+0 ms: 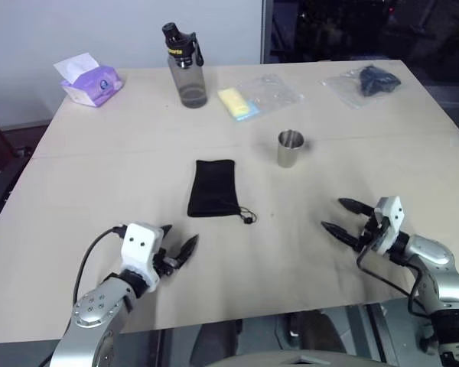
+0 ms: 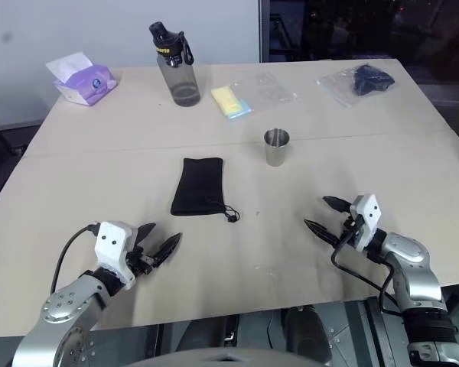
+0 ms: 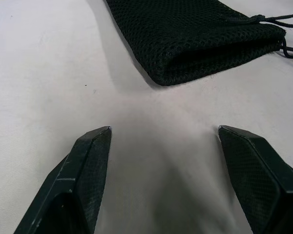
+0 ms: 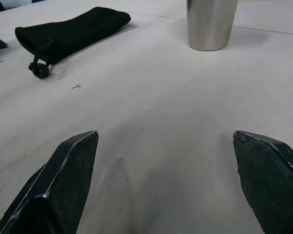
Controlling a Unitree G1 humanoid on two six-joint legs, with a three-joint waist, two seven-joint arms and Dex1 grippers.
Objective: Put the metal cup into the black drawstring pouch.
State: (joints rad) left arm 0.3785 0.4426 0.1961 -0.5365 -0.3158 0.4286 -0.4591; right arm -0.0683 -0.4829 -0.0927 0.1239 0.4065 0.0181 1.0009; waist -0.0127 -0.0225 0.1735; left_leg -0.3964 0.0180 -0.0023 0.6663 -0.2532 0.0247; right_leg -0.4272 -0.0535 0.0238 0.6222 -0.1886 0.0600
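The metal cup (image 1: pixel 291 148) stands upright just right of the table's middle. To its left and a little nearer me, the black drawstring pouch (image 1: pixel 213 187) lies flat, its cord end toward me. My left gripper (image 1: pixel 182 234) hovers open low over the table, close to the pouch's near left corner and apart from it, pointing at the pouch (image 3: pixel 200 34). Open and empty, my right gripper (image 1: pixel 332 213) sits near the front right and points toward the cup (image 4: pixel 211 24), which stands well beyond its fingertips.
A tall grey bottle (image 1: pixel 186 67) with a black cap stands at the back. A purple tissue pack (image 1: pixel 90 80) lies at the back left. A yellow item in a clear bag (image 1: pixel 241 102) and a dark bundle in a clear bag (image 1: pixel 367 80) lie behind the cup.
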